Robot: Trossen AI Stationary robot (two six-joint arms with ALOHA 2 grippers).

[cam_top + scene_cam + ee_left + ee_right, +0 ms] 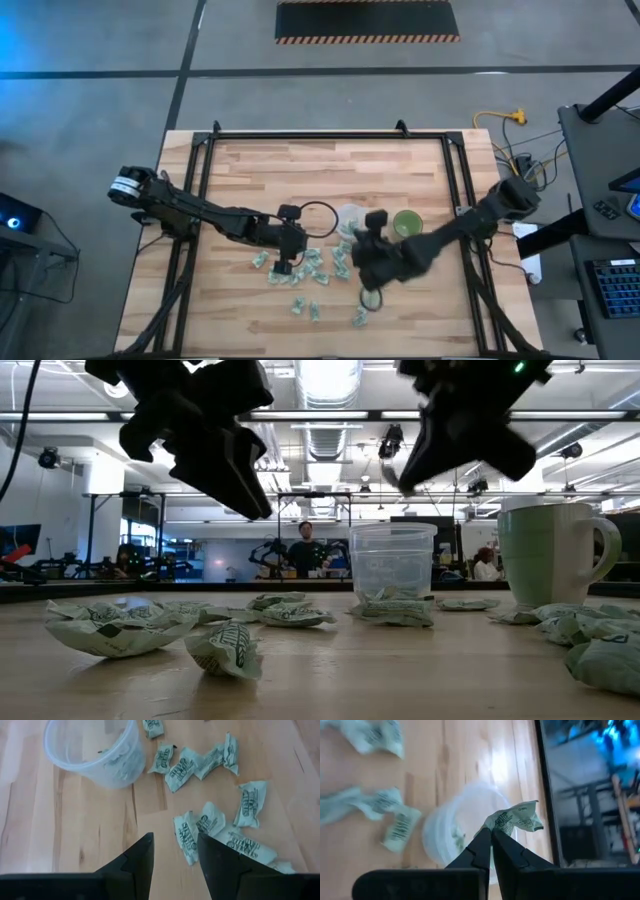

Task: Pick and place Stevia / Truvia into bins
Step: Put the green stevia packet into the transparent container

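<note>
Several crumpled pale green and white sachets [300, 272] lie on the wooden table; they also show in the left wrist view [192, 765]. The clear cup [350, 218] and the green cup [407, 222] stand side by side, and the clear cup holds a few sachets [392, 598]. My left gripper [175, 840] is open and empty above the sachets, left of the clear cup [95, 750]. My right gripper [491, 834] is shut on one sachet [516, 818], raised near the clear cup [465, 827]. My right gripper pinches the crumpled sachet by one end [495, 826] between its two fingertips. The rest of the sachet sticks out past the tips. It is lifted clear of the table, with the clear cup showing beyond it.
More sachets lie in front of the green cup [590, 640] and toward the near edge [305, 305]. A black frame [205, 160] runs round the tabletop. People stand in the room behind the table [303, 550].
</note>
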